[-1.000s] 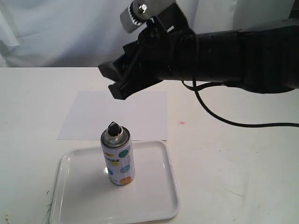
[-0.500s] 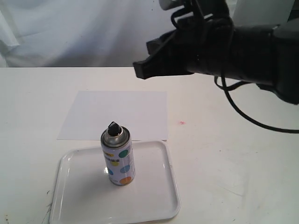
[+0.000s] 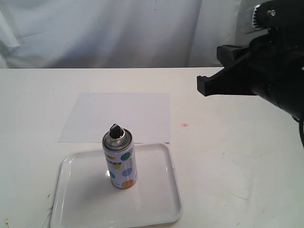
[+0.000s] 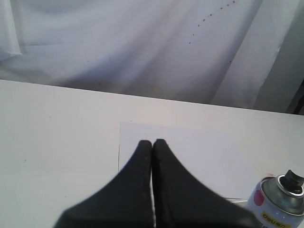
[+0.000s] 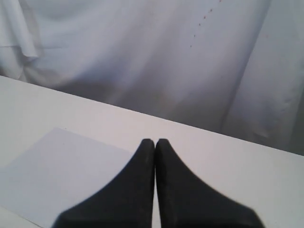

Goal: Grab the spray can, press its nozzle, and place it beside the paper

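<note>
Two pairs of black fingers are in view, and each pair is pressed tip to tip with nothing held. The right fingers (image 3: 209, 86) hang in the air on the right of the exterior view, above the tabletop (image 3: 237, 166), well apart from the spray can (image 3: 121, 164) and off to the side of the paper (image 3: 118, 116). The left fingers (image 4: 145, 156) appear only in the left wrist view, closed along a thin seam, with the paper beyond them and the can's top off to one side. The spray can stands upright on a glossy white tray (image 3: 175, 190), roughly at its middle, touched by neither arm. Its black nozzle (image 3: 115, 128) sits on the silver dome, tilted a little. The paper lies flat on the tabletop just behind the tray. Its near edge meets the tray's far rim or slips slightly under it, and I cannot tell which. A small red mark (image 3: 185, 125) dots the tabletop near the paper's right edge. White cloth (image 3: 95, 33) hangs behind the tabletop
</note>
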`<state>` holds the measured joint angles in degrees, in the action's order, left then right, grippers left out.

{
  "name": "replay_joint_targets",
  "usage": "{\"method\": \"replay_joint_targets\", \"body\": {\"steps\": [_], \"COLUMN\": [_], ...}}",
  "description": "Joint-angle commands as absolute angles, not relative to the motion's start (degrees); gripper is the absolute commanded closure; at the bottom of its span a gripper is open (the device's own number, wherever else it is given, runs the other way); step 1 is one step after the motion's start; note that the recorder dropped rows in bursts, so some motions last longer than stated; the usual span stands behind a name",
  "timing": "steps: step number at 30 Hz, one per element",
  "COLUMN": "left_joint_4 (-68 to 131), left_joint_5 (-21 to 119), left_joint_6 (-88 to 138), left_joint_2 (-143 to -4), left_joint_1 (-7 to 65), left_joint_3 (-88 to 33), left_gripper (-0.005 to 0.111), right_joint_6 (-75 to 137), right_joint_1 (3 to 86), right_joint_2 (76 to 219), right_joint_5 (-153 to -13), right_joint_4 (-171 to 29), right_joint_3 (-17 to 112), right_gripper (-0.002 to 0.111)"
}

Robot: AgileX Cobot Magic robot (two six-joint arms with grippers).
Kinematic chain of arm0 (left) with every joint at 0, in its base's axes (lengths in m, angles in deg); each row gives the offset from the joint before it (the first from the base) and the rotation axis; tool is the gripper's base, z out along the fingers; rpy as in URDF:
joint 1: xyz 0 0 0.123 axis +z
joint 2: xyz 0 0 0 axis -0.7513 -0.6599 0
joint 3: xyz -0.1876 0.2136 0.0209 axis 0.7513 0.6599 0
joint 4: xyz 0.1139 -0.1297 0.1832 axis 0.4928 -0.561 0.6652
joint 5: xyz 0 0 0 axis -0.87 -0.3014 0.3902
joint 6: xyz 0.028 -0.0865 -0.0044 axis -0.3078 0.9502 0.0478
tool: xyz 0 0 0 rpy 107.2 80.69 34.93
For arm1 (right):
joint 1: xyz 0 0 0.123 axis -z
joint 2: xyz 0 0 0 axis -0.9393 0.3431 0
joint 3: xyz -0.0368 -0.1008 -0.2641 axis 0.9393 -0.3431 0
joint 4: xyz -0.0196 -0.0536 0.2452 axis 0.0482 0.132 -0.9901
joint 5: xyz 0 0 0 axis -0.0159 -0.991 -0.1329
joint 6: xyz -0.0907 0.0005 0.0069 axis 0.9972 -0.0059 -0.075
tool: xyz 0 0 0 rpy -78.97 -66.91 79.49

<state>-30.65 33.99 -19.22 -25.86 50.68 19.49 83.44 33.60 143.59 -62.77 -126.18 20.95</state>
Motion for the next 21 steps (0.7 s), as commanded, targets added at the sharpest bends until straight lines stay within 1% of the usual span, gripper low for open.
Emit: {"method": "replay_joint_targets", "body": {"steps": [1,4,10,14,18,21], "left_joint_4": [-30.89,-30.89,-30.89,-30.89,-30.89,-30.89], "left_joint_5": [34.01,34.01,34.01,34.01,34.01,34.01], "left_joint_6": [-19.25,-19.25,-19.25,-19.25,-19.25,-19.25], "left_joint_2": [-25.55,-25.55,-25.55,-25.55,-25.55,-25.55], "left_joint_1": [50.40,50.40,50.40,50.40,50.40,50.40], "left_joint_3": [19.68,19.68,19.68,19.68,19.68,19.68], "left_gripper": [0.107,0.107,0.107,0.107,0.107,0.107], "right_joint_6": [67.11,62.20,58.60,58.60,65.64,65.76], "right_joint_1": [33.60,33.60,33.60,33.60,33.60,33.60], "right_joint_2": [142.33,142.33,142.33,142.33,142.33,142.33], "right_joint_5": [-62.23,-62.34,-65.21,-65.78,-65.17,-65.17], "right_joint_4": [-108.52,-104.98,-104.58,-104.58,-104.38,-104.38], "right_joint_3": [18.75,18.75,18.75,18.75,18.75,18.75], "right_gripper": [0.108,0.108,0.108,0.108,0.108,0.108]}}
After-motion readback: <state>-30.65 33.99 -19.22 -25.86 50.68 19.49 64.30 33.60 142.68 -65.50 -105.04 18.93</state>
